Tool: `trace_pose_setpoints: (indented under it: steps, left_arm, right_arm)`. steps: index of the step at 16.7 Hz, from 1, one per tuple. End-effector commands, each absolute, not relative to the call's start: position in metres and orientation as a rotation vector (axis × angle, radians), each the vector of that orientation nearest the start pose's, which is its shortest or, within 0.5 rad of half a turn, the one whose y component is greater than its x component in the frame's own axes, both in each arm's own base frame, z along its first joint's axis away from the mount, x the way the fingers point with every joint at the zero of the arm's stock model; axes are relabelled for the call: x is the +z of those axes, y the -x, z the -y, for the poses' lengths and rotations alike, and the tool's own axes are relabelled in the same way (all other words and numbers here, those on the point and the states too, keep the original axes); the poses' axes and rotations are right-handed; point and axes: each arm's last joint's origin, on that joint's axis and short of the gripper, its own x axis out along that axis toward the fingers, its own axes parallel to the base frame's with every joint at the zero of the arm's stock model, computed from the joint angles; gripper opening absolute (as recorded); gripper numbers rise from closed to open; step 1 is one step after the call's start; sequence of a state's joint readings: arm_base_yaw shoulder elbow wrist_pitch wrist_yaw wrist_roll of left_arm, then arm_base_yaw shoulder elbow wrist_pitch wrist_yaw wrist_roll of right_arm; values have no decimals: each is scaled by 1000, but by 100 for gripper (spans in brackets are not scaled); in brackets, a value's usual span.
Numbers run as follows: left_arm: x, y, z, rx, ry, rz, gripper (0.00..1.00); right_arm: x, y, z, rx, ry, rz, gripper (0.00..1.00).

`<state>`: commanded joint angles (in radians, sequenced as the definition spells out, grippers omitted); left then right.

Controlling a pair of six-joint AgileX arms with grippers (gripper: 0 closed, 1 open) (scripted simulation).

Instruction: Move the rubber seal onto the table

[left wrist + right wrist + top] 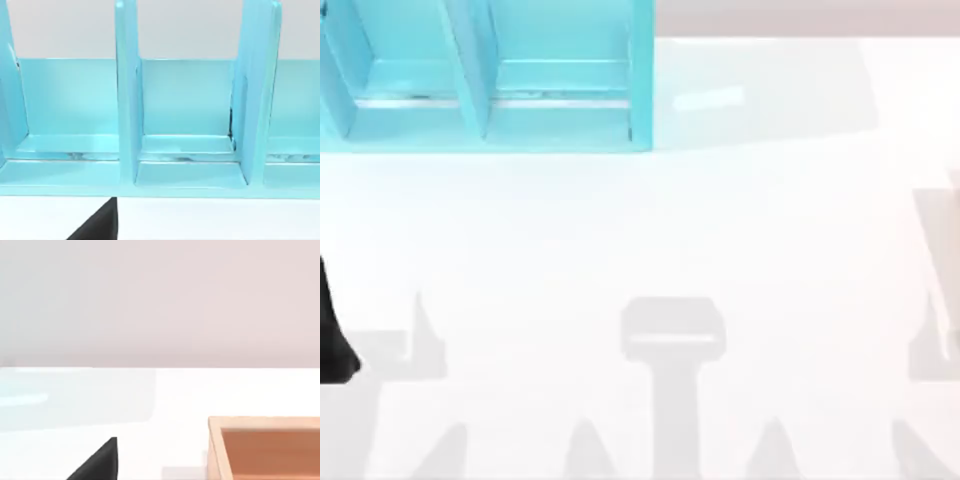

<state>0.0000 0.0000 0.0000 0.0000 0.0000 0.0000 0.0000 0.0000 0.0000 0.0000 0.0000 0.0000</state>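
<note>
White table (640,230) takes up most of the top view, w/ grey shadows of the rig across its near part. Turquoise shelf (490,90) stands at the far left, upright dividers splitting it into compartments. Left wrist cam faces that shelf straight on: three bays, floors glossy, table edge below. Right wrist cam looks along the table to a pale wall. It also has a tan wooden box (265,445) on the table, near the cam. Left arm (332,335) is a black shape at the top view's left edge. Left gripper (97,225) and right gripper (97,465) each show as a black wedge. Can't tell how open either is, or what it holds. Seal's spot: can't tell.
</note>
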Motion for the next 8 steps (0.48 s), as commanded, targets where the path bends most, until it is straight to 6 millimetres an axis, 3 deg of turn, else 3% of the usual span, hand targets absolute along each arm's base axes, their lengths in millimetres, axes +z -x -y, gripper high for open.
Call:
trace_pose_setpoints:
  steps: [4,8]
  left_arm:
    - [160,-106,1,0,0,0,100]
    - [160,-106,1,0,0,0,100]
  right_arm:
    - [165,-106,3,-13,14,-33,100]
    - [197,-110,10,-70,75,-219,100]
